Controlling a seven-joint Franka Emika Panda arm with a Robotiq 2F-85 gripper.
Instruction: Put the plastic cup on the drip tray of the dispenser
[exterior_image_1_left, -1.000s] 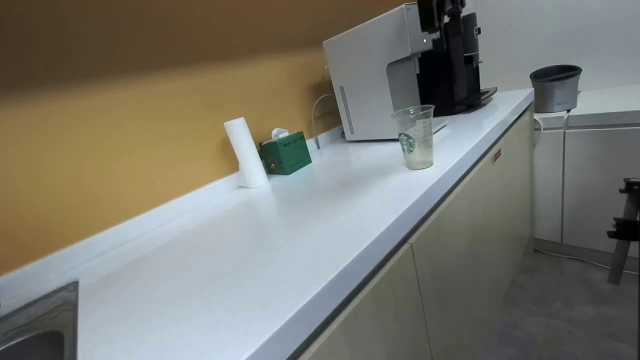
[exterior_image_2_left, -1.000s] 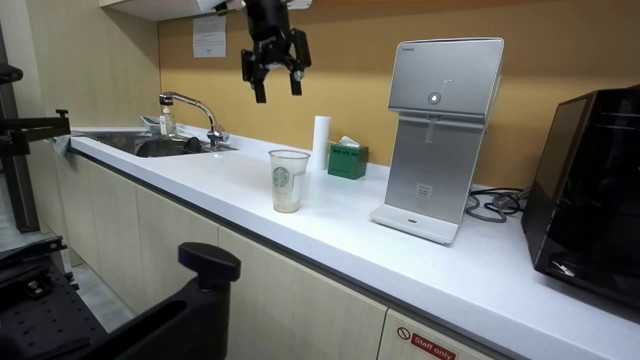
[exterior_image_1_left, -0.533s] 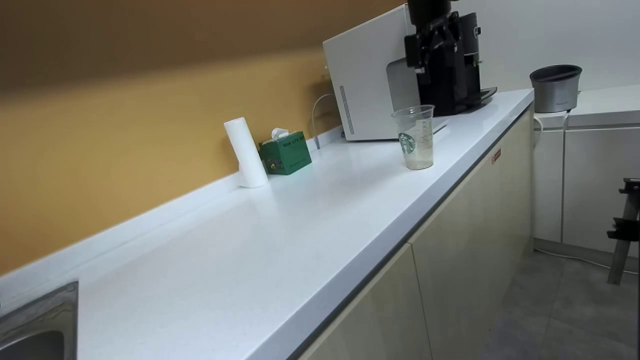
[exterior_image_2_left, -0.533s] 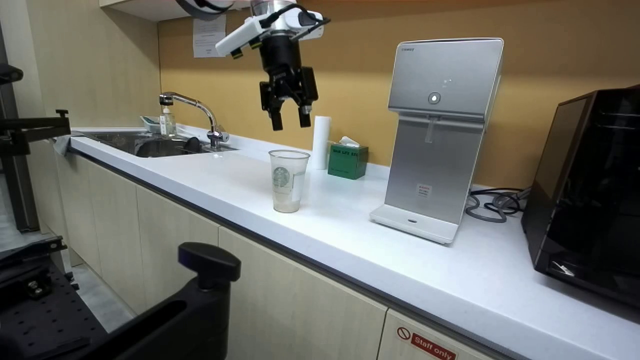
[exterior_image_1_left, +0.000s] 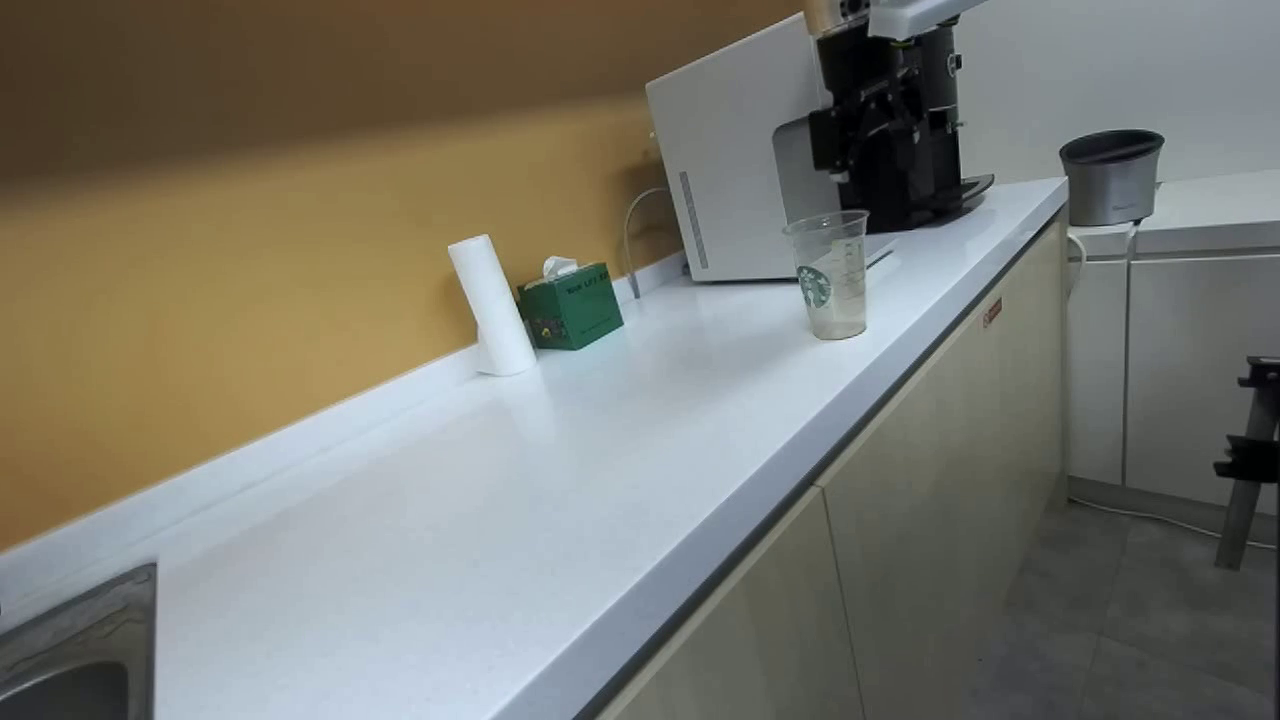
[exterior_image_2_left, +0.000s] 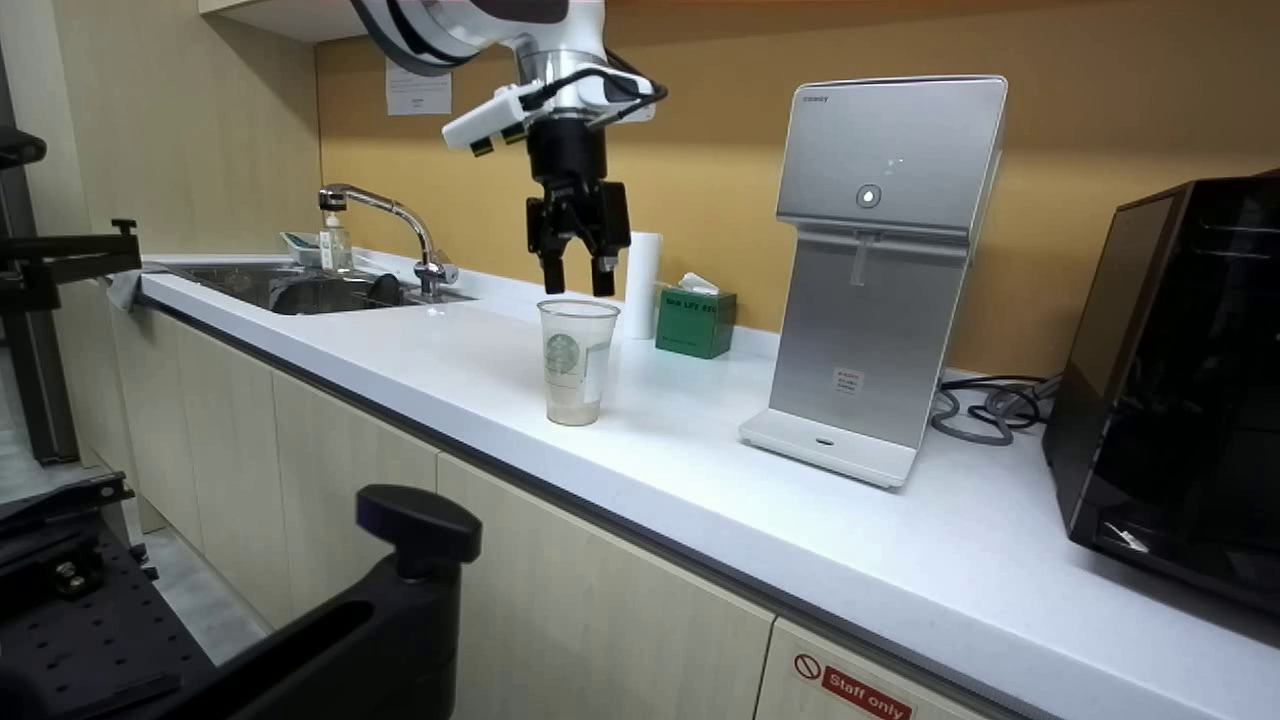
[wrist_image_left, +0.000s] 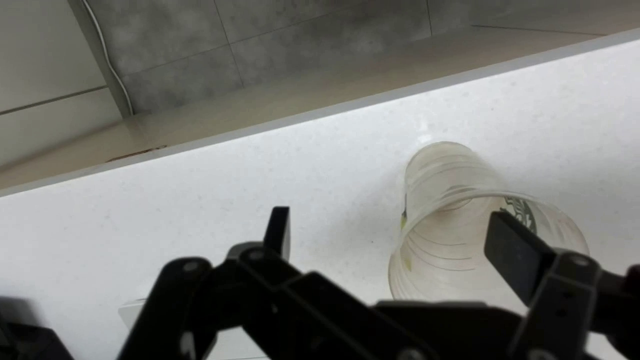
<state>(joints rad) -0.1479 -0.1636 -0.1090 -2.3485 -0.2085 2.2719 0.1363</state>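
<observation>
The white counter (exterior_image_2_left: 680, 430) runs under the gripper (exterior_image_2_left: 578, 278), and well off to one side of it I see the grey-fronted dispenser (exterior_image_2_left: 890, 300), drip tray (exterior_image_2_left: 835, 452) at its foot. The gripper's fingers (exterior_image_2_left: 553, 275) hang parted and released, and just below them the plastic cup (exterior_image_2_left: 575, 365) stands upright

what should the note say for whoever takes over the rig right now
Gripper: open, holding nothing, fingers just above the rim of the plastic cup.
Cup: upright on the counter.
Drip tray: at the foot of the dispenser, no cup on it.
Done: gripper near the cup; no grasp yet.
Left: probably centre first, since the wrist view shows the cup toward one finger; then lower, grip, lift and set it on the tray.
</observation>
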